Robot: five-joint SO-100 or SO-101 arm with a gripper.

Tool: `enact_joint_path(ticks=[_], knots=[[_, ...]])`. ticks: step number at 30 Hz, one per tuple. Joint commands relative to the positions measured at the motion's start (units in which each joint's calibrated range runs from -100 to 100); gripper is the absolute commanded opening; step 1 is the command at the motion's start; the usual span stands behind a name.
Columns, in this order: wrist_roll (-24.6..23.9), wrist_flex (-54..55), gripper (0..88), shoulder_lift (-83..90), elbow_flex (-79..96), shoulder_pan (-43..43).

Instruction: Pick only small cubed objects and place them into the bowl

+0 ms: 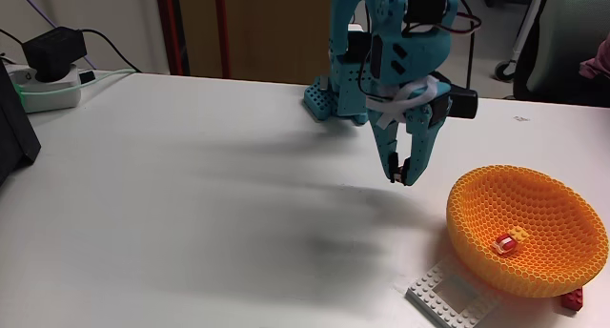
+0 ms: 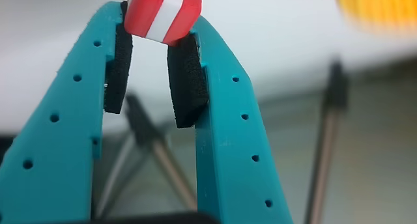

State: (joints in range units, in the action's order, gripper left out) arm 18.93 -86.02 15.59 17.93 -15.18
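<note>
Because the bowl [image 1: 530, 228], already holding a red-and-white and a yellow-orange cube [image 1: 521, 235], sits just right of it, the raised gripper [image 1: 400, 180] pinches a striped cube [image 2: 163, 14] at its fingertips for carrying over.

Bare table [image 1: 210, 204] lies open left of the hand [image 1: 400, 180]; the bowl [image 1: 477, 214] stands right.

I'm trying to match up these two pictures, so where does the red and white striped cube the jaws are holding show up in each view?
Fixed view: at the gripper's tip, right of centre, left of the orange bowl; too small to make out.
Wrist view: top centre, the striped cube pinched between the jaws.
Shared landmark: the bowl, blurred at the wrist view's top right.
</note>
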Motion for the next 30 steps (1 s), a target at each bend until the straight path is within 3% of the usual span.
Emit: enact_joint_path(ticks=[1,7,13,20,25,30], knots=[[-2.5,0.9,0.0,4.6,-11.5,0.5],[-9.1,6.5,0.0,5.3,-14.8,-9.0],[-14.2,17.3,0.0,3.2,-5.6,-21.8],[-16.4,31.2,0.0,-5.3,3.9,-25.3],[-17.9,31.1,23.7,-8.2,4.5,-23.2],[-18.3,26.7,30.7,-5.2,1.0,-22.3]])
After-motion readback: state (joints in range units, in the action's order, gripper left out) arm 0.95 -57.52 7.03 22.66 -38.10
